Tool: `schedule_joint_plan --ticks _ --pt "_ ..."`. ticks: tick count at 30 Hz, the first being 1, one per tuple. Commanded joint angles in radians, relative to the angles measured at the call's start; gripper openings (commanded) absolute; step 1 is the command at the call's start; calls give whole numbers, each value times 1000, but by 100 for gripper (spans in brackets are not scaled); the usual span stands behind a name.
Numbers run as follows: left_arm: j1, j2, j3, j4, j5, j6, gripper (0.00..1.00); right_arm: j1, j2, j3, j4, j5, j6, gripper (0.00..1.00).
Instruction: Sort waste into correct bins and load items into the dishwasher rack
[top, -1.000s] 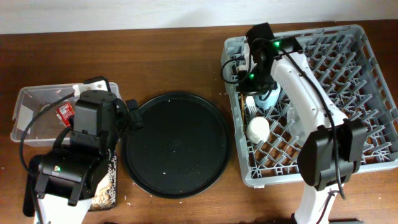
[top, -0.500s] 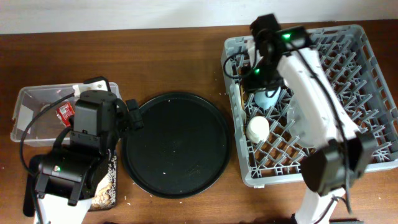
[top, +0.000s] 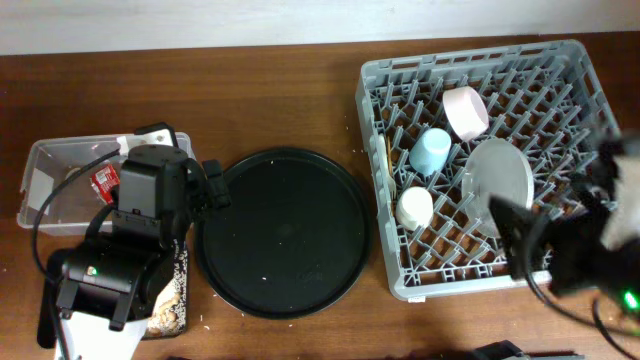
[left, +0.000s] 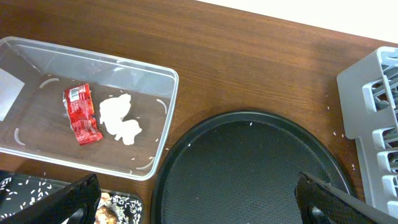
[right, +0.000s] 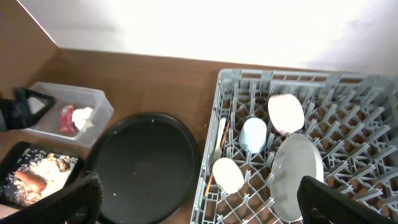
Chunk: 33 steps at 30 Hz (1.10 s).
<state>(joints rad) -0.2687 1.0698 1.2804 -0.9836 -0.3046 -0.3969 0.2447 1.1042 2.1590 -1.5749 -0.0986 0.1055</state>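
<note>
1. The left fingers (left: 68, 199) are spread wide and grasp nothing. They hang above the right end of the clear tub (left: 166, 106) and the left part of the round black tray (left: 249, 168).
2. The right fingers (right: 339, 199) are also released, wide apart with nothing between them. They are raised above the dishwasher rack (top: 575, 60).
3. In the clear tub, at the far left of the surface (top: 280, 90), a red snack wrapper (left: 81, 114) lies just beside a crumpled white tissue (left: 119, 118).
4. Just near of the tub, a black rectangular tray (right: 15, 155) holds brownish food scraps (right: 40, 168). The left arm hides most of it from overhead.
5. The round black tray sits between the bins and the rack.
6. In the left half of the rack, a cream cup (top: 415, 207) stands nearest. A light blue cup (top: 431, 151) is beyond it and a pinkish-white bowl (top: 465, 111) farther still.
7. A pale grey plate (top: 498, 173) leans among the pegs just right of the cups.
8. A white fork (right: 220, 138) lies along the rack's left side.
</note>
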Motion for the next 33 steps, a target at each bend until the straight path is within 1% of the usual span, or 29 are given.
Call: schedule_joint_plan --ticks 1,4,9,12,17,19,22,25,26,27,29,31,33 --pt "3 -3 13 1 -14 8 99 -2 -71 0 -2 -2 6 99" --pt "3 -3 13 1 -14 8 99 70 -99 0 -8 -2 6 99" --pt "3 -3 13 1 -14 8 99 75 -101 0 -8 -2 6 99" --pt "3 -3 13 1 -14 8 99 75 -140 -1 -8 -2 6 99" --pt "3 -3 13 1 -14 8 99 74 -273 -10 -8 -2 6 99" --pt "3 -3 13 1 -14 8 99 60 -330 -47 -7 52 -1 99" --pt "3 -3 13 -1 -14 8 99 15 -454 -218 12 110 -1 99" --pt "3 -3 13 -2 -14 8 99 -26 -617 -525 177 118 -1 99" --pt "3 -3 13 -2 -14 8 99 -37 -670 -628 256 109 -1 99" --pt "3 -3 13 -2 -14 8 99 -52 -737 -765 370 94 0 99" --pt "3 -3 13 -2 -14 8 99 -82 -832 -968 547 75 0 99" --pt "3 -2 13 -2 -14 8 99 -118 -916 -1197 751 68 7 99" --pt "3 -3 13 -2 -14 8 99 -137 -969 -1389 928 47 7 99"
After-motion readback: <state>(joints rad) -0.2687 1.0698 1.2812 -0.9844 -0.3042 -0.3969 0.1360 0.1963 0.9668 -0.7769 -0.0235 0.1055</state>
